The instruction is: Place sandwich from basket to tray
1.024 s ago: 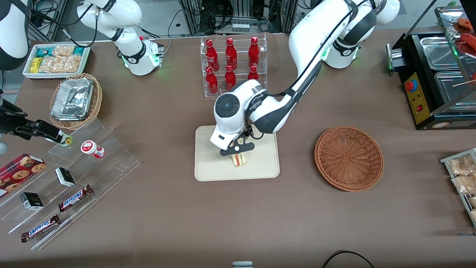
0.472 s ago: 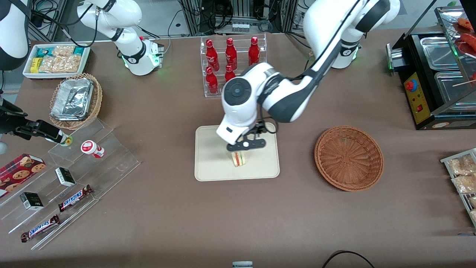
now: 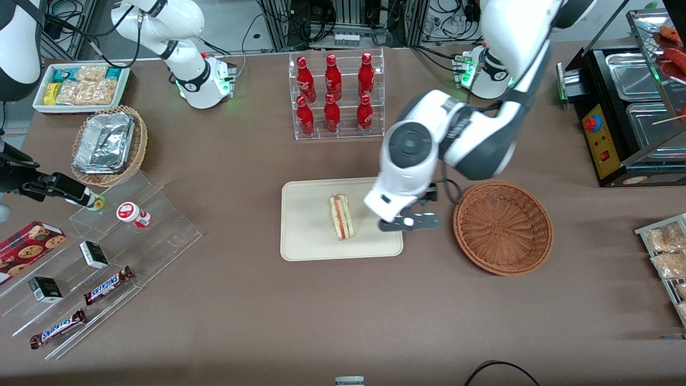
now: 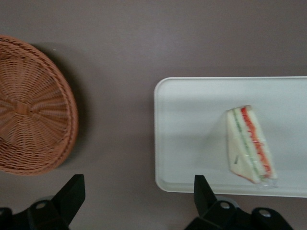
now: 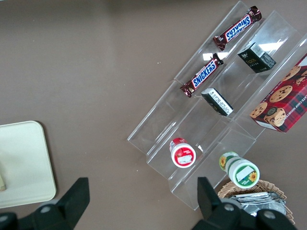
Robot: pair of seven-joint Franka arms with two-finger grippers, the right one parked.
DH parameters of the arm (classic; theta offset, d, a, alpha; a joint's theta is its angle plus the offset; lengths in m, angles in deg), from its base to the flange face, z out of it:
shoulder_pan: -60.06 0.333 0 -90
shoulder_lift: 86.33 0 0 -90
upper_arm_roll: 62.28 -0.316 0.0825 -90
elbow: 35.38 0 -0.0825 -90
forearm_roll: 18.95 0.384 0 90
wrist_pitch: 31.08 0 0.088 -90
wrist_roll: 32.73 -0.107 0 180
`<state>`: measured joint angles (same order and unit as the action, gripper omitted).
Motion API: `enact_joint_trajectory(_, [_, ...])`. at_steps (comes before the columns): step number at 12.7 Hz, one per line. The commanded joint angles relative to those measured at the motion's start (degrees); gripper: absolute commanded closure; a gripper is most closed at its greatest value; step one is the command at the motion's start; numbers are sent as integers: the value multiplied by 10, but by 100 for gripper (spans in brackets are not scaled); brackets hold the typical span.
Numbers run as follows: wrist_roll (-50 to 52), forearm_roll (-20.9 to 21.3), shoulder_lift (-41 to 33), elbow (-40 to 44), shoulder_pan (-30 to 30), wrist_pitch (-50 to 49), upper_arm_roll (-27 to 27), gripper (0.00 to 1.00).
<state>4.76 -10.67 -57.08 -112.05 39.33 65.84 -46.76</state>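
The sandwich, a pale bread wedge with red, orange and green layers, lies on the cream tray, free of any grip. My left gripper hangs open and empty above the brown tabletop, between the tray's edge and the reddish-brown wicker basket. The basket holds nothing.
A clear rack of red bottles stands farther from the front camera than the tray. A clear stepped stand with candy bars and a tan basket with foil container lie toward the parked arm's end. A black appliance sits at the working arm's end.
My gripper has let go of the sandwich, lifted off it and swung away from the tray's middle toward the wicker basket. The sandwich stays on the tray.
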Motion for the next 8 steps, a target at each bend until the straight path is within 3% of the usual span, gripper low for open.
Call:
enact_joint_trajectory(1, [-61,-23,-86,-101,49,8,4,0])
enact_joint_trajectory(8, [-238,-65,-218,-214,176,-1,3,0])
